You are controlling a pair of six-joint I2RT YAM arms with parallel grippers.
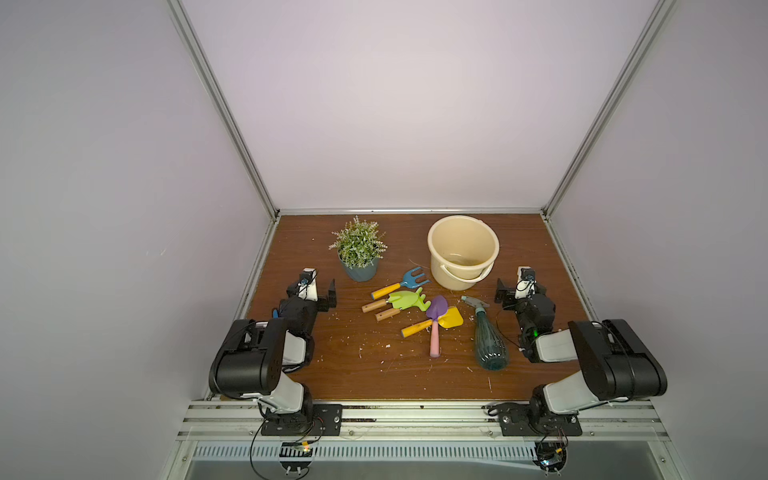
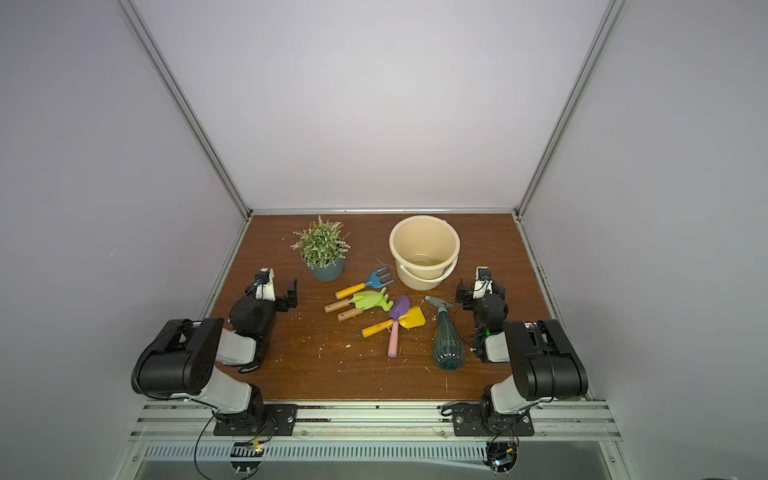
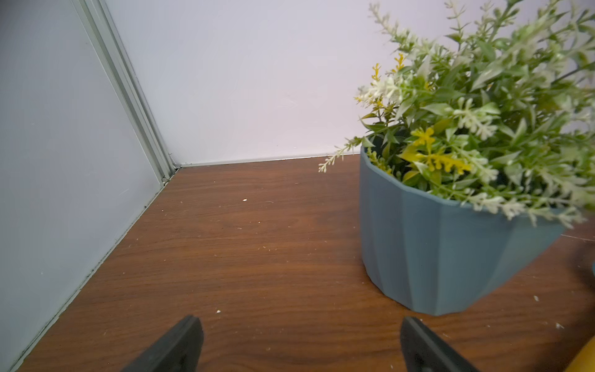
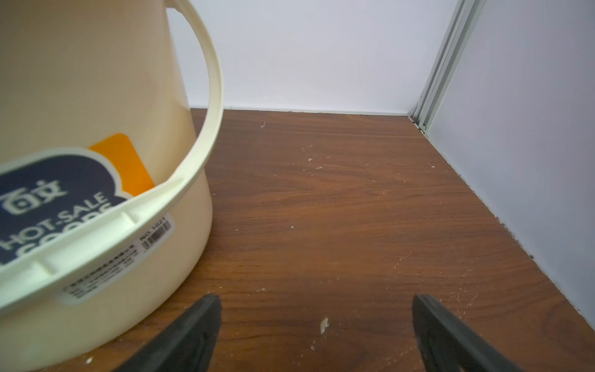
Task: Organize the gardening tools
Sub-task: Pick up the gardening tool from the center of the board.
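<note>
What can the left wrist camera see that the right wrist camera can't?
Only the left wrist view shows the leafy green plant in a blue-grey faceted pot. Only the right wrist view shows the cream plastic bucket with its dark-blue sticker. Both show the brown wooden tabletop, pale walls, plus an open gripper: left gripper, right gripper.

L gripper (image 3: 299,325) wide open, low; R gripper (image 4: 317,306) same.
</note>
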